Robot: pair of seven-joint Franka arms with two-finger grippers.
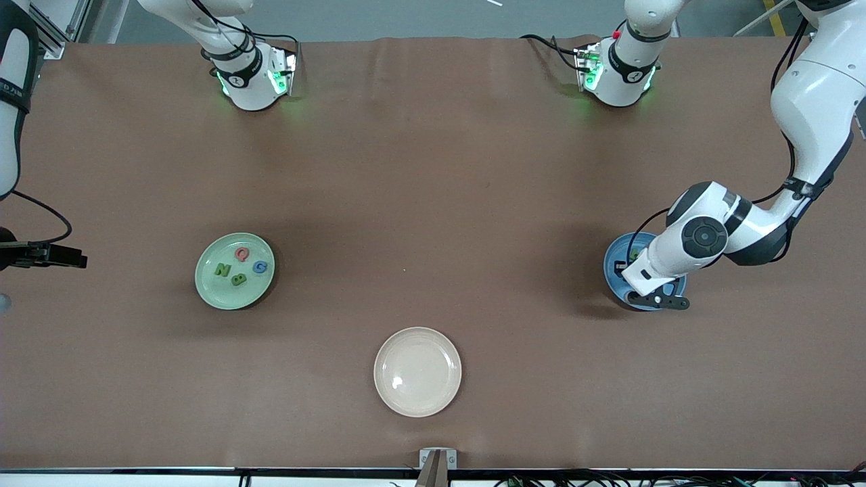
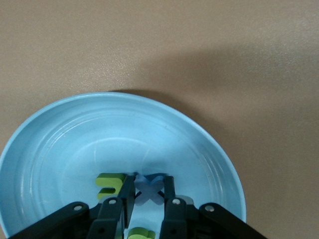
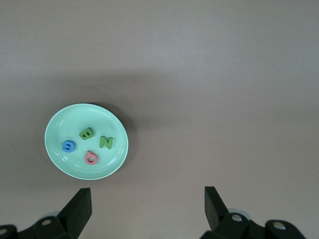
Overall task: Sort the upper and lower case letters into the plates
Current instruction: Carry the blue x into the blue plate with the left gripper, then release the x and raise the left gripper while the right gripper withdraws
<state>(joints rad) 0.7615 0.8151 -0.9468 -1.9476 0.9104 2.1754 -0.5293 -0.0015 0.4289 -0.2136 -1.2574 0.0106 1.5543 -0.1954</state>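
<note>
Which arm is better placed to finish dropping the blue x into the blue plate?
Left. Its claw is shut on the blue x over the blue plate; the right claw hangs open, near the pale green plate.

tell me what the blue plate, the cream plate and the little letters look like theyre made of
Blue plate: likely smooth plastic, with a soft sheen and faint moulded rings.
Cream plate: probably plastic as well, glossy, with a bright light spot on its floor.
Blue x, held in the shut left gripper: chunky and matte, perhaps foam or soft plastic; the look leaves that open.
</note>
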